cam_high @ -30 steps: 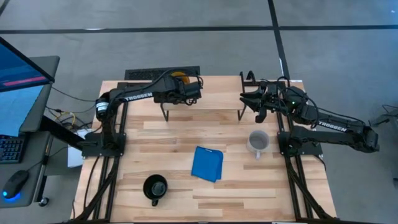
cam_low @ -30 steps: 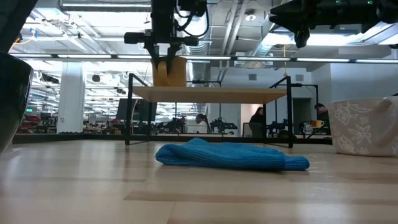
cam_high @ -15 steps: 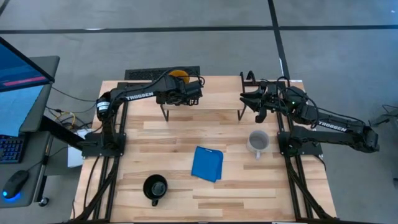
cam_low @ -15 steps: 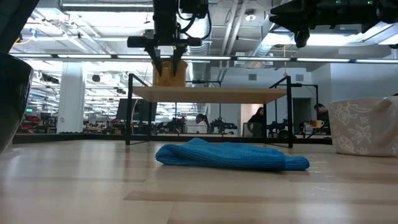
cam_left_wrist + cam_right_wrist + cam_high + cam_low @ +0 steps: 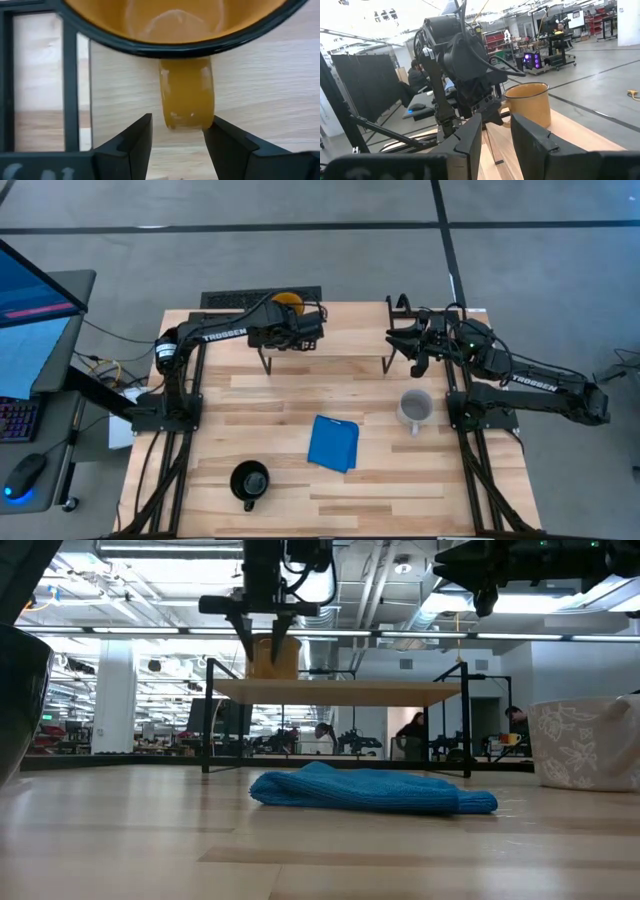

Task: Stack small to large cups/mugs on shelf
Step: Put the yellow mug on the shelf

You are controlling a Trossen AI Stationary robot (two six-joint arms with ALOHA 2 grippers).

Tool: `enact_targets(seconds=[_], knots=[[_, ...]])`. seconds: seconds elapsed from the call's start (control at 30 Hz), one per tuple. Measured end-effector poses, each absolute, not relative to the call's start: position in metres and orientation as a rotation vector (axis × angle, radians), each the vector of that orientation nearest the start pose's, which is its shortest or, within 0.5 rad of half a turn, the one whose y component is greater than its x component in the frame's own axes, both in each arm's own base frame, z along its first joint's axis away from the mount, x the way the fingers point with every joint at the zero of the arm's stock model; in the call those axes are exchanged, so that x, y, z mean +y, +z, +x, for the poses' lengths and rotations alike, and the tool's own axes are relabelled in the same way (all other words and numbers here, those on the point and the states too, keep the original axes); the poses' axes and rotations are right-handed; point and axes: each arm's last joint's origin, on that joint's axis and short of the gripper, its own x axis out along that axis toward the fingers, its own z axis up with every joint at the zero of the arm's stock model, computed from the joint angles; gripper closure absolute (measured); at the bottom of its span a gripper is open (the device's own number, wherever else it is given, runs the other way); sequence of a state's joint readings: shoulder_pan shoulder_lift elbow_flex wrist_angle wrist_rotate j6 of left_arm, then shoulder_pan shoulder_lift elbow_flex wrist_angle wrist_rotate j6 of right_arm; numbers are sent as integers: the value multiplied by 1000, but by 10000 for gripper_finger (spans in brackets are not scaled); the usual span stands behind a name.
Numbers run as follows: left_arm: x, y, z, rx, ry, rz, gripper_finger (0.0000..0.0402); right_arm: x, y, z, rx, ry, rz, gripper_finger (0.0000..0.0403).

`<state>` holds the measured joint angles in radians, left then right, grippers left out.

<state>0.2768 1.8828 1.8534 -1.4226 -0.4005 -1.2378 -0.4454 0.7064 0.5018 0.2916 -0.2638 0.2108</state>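
The yellow-orange mug (image 5: 288,302) stands upright on the left end of the shelf's wood board (image 5: 340,692). My left gripper (image 5: 177,125) hangs over it, pointing down and open, with one finger on each side of the mug's handle (image 5: 186,95). The light grey mug (image 5: 415,408) stands on the table at the right. The black mug (image 5: 249,480) stands near the front left. My right gripper (image 5: 496,135) is open and empty in the air by the shelf's right end (image 5: 402,338), facing the yellow mug (image 5: 527,102). My left gripper stands with its fingers apart around the yellow mug's handle, coming from above. One finger (image 5: 220,135) stands right beside the handle's side; I cannot tell whether it touches. The other finger (image 5: 137,135) is clear of the handle. The mug rests on the shelf board.
A blue cloth (image 5: 334,442) lies on the table in front of the shelf, between the grey and black mugs. The shelf's thin black legs (image 5: 207,715) stand on the far half of the table. A monitor and keyboard sit beyond the table's left edge.
My left gripper dipped a little with the yellow mug at the shelf's left end, then opened its fingers and rose slightly. The mug stays upright on the board.
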Motion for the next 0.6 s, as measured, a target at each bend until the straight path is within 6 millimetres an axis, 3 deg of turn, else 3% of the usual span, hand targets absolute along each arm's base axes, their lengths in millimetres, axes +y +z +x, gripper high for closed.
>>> enact_targets(seconds=[0.6], knots=[[104, 315, 343, 916, 1354, -868, 236, -65, 292, 154, -100, -172, 180, 276]])
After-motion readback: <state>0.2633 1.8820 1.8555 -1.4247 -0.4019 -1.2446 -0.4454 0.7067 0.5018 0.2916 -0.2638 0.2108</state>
